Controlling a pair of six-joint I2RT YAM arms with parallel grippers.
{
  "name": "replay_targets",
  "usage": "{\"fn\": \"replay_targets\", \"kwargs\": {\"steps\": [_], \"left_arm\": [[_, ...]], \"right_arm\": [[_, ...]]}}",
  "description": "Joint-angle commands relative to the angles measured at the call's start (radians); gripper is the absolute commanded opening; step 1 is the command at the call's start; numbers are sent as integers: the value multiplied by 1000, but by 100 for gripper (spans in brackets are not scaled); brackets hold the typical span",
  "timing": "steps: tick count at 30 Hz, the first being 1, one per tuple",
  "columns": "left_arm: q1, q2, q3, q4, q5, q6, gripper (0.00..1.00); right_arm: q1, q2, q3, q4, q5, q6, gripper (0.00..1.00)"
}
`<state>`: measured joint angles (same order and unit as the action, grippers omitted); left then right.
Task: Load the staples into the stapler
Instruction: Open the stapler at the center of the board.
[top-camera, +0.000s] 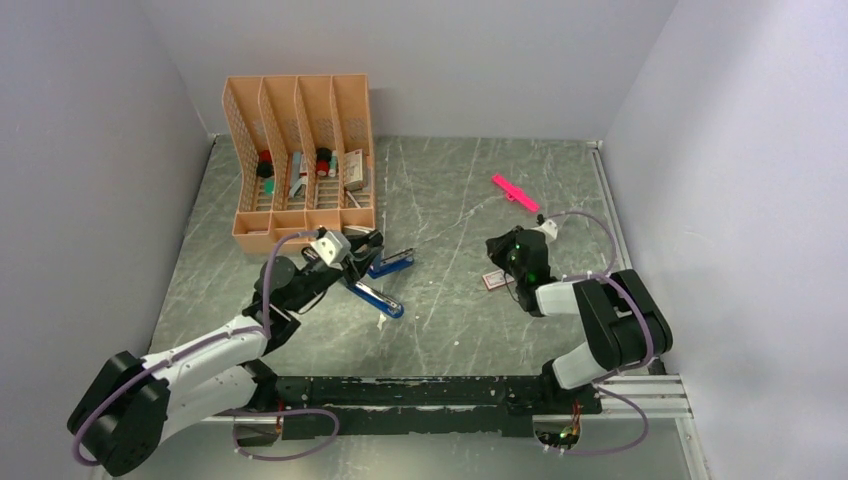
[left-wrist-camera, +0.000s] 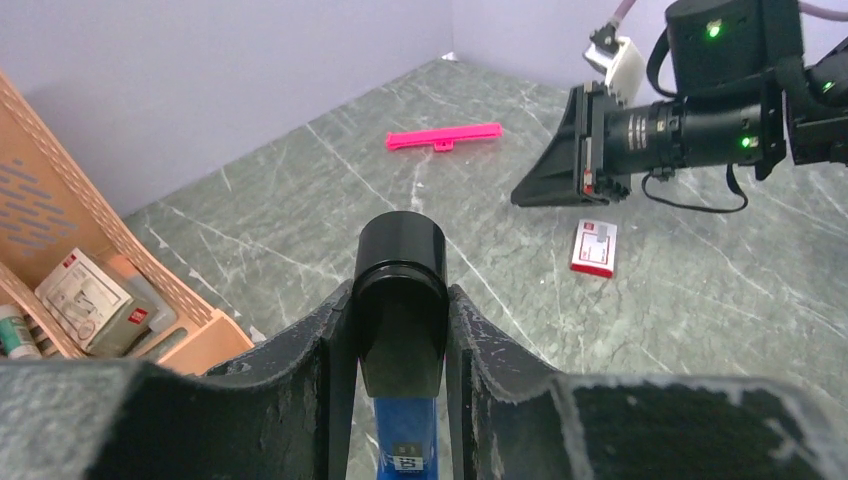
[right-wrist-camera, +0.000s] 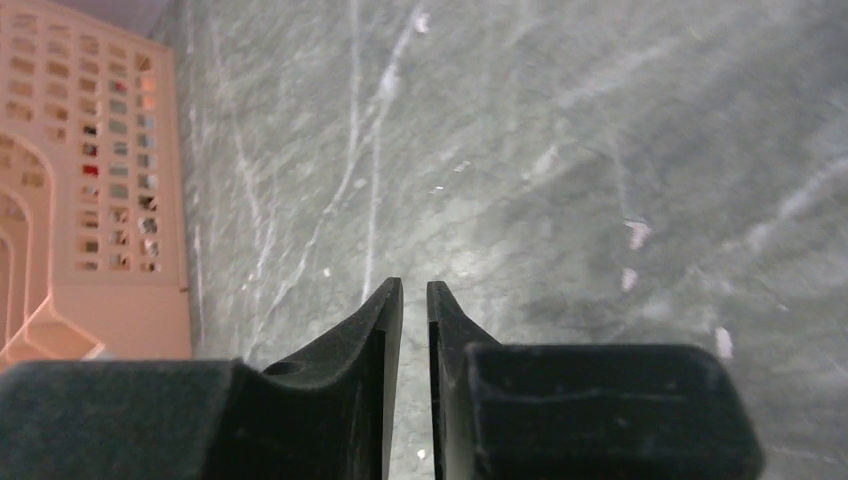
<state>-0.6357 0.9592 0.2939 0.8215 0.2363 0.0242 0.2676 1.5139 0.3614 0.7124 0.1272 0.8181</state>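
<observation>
Stapler (top-camera: 380, 298) is held up off the table (top-camera: 450, 340), just in front of orange organiser (top-camera: 300, 140). Left gripper (left-wrist-camera: 400, 296) is closed partway, clamped on the stapler's black rear end, with the blue body running down between the fingers. Grip looks square.

Right gripper (right-wrist-camera: 415, 288) is all but closed, a sliver between the tips. Nothing shows in that sliver, though a thin strip would be hard to see there. It hangs low beside staple box (left-wrist-camera: 593, 247), which lies flat on the stone, well apart from the stapler. No loose staples made out; presumably they are in the box. Pink stick (top-camera: 515, 192) lies further back and is not part of this.

Step in hand, as judged: bringing the empty right gripper to the stapler. To do it well:
- Left arm holds the stapler steady, channel facing up.
- Right arm opens wide enough before it reaches the stapler.
- Line it up with the stapler before closing.

Risk: stapler tilting under a hard pinch.
</observation>
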Motion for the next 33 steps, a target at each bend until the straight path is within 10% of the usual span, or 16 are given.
{"fn": "replay_targets", "kwargs": {"steps": [1,6,10,26,33], "left_arm": [[2,24,19,150,25,12,7],[2,31,80,113,99,64,7],[2,10,150,54,142,111,7],[10,-88,371,-234,364,212,7],[10,-131,403,-293,556,199,7]], "right_arm": [[-6,-26,2,151,-111,-94,23],[-6,10,-83,617,-345,-192,56],[-6,152,-124,1104,-487,-178,62],[85,75,55,1068,-1143,-652,66],[233,-65,29,843,-1145,-904,67]]}}
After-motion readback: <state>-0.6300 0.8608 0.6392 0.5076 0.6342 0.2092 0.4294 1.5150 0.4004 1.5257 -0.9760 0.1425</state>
